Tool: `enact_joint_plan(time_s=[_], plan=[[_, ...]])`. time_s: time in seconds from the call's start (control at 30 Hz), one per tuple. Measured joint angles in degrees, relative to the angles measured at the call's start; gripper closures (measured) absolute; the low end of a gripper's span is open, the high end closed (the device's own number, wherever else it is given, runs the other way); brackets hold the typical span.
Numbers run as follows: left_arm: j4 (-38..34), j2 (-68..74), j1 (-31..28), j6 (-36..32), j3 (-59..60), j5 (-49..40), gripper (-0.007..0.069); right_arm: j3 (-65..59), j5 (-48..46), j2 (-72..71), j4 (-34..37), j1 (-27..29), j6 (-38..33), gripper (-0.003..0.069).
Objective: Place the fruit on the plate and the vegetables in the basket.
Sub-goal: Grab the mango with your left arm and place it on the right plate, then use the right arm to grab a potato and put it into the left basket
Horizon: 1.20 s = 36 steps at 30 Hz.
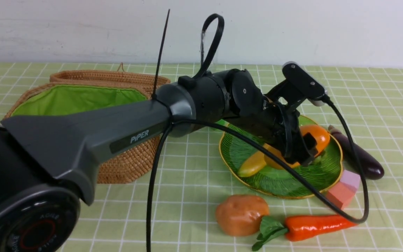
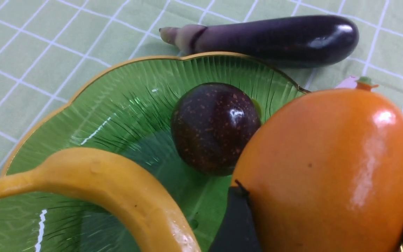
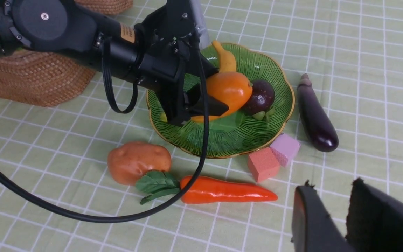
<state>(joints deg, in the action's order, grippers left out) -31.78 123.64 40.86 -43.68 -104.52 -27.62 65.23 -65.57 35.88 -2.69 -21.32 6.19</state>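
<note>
My left gripper is shut on the orange-yellow mango, one finger on each side of it, low over the green leaf-shaped plate. On the plate lie the banana and the dark purple mangosteen, which sits right beside the mango. The eggplant lies on the cloth just right of the plate. The potato and the carrot lie in front of the plate. The wicker basket stands open at the left. My right gripper hovers open and empty, high above the table.
A salmon block and a pink block sit against the plate's front right rim. The left arm's black cable loops down over the table and passes above the carrot. A white wall closes the far side.
</note>
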Motion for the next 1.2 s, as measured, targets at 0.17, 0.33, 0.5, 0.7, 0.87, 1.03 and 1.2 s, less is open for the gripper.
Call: enact_joint_plan(time_s=[0.17,0.33,0.5,0.7,0.87,1.03,1.2], plan=[[0.1,-0.6,0.0,0.1,0.0,-1.4,0.0017,0.0,0.0,0.0,0.0,0.0,0.0,0.0476],[1.3,-3.0,0.0,0.2,0.0,-3.5,0.0016,0.0,0.0,0.0,0.7,0.0,0.0,0.0475],[4.7,-7.2,0.0,4.3,0.0,-6.6,0.0104,0.0,-0.1,0.0,1.2,0.0,0.0,0.0475],[13.6,-18.5,0.0,19.5,0.0,-15.5,0.0522,0.0,-0.1,0.5,5.7,0.0,-2.3,0.0475],[23.2,-28.3,0.0,31.8,0.1,-28.4,0.0638,0.0,-1.5,4.2,13.5,0.0,-8.8,0.0475],[28.7,-38.7,0.0,39.4,5.5,-34.2,0.0638,0.0,-1.5,9.6,21.2,0.0,-15.4,0.0475],[29.1,-54.3,0.0,43.1,20.3,-32.5,0.0638,0.0,-1.4,16.0,25.5,0.0,-19.1,0.0475]])
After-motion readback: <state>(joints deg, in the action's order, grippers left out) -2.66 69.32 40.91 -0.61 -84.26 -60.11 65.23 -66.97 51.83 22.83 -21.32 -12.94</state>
